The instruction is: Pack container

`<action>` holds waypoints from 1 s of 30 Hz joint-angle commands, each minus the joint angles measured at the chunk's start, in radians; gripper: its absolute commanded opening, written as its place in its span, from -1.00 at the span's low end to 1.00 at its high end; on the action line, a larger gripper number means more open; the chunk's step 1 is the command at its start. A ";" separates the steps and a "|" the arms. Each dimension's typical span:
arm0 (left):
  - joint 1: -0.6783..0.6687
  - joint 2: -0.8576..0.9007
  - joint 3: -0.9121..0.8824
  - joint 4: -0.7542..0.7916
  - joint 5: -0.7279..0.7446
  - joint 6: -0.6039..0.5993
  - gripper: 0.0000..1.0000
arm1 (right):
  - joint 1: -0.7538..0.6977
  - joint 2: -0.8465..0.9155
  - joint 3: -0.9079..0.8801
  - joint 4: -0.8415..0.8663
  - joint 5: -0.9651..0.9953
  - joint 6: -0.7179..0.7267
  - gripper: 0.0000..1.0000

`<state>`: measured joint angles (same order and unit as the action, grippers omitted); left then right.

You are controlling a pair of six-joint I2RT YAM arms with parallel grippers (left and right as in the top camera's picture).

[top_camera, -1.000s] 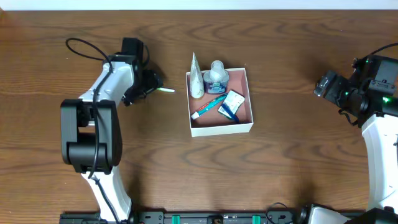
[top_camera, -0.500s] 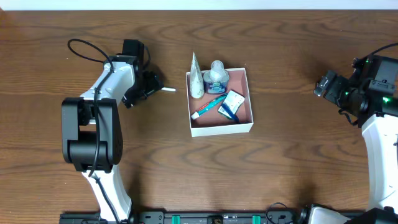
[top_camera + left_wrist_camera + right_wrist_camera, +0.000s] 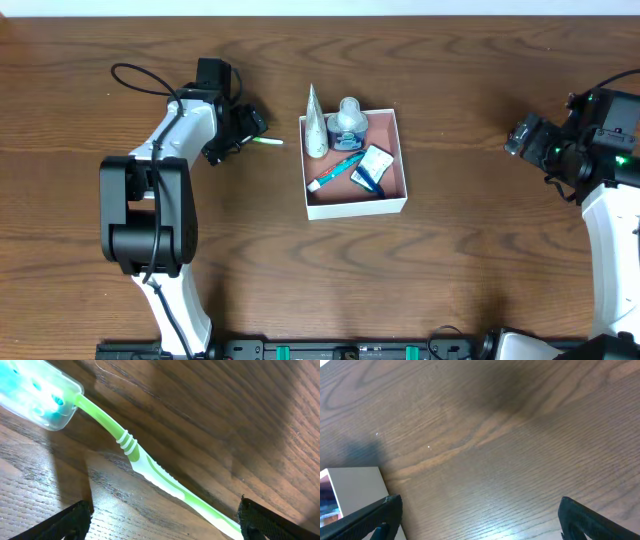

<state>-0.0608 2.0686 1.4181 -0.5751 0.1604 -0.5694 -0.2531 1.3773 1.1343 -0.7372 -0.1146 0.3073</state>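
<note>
The container point(image 3: 392, 204) is a square white-walled box with a pinkish-brown inside, at the table's middle. It holds a white tube, a small bottle, a blue toothbrush and a packet. A green and white toothbrush point(image 3: 267, 143) lies on the table left of the box. Its head sits in a clear cap point(image 3: 37, 395) and its handle point(image 3: 150, 467) runs diagonally in the left wrist view. My left gripper point(image 3: 247, 127) is open and low over the toothbrush, its fingertips point(image 3: 162, 520) straddling the handle. My right gripper point(image 3: 520, 135) is open and empty at the far right.
The box's white corner point(image 3: 355, 492) shows at the left edge of the right wrist view. A black cable point(image 3: 135, 75) loops behind the left arm. Bare wood lies between the box and the right arm.
My left gripper has shifted slightly up and to the right over the toothbrush. The toothbrush has shifted slightly, and the right arm has not moved.
</note>
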 commanded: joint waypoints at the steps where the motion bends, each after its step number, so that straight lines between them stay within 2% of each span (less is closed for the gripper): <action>1: -0.001 0.023 0.007 -0.006 0.004 -0.008 0.88 | -0.007 0.003 0.010 0.000 0.006 0.010 0.98; 22: -0.001 0.024 0.012 -0.197 -0.016 0.078 0.88 | -0.007 0.003 0.010 0.000 0.006 0.010 0.98; 26: -0.007 0.020 0.062 -0.229 -0.014 0.081 0.88 | -0.007 0.003 0.010 0.000 0.006 0.010 0.98; 30: -0.027 0.010 0.146 -0.240 -0.023 0.155 0.88 | -0.007 0.003 0.010 0.000 0.006 0.010 0.99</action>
<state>-0.0700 2.0743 1.4879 -0.8124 0.1505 -0.4793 -0.2531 1.3773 1.1343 -0.7372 -0.1146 0.3073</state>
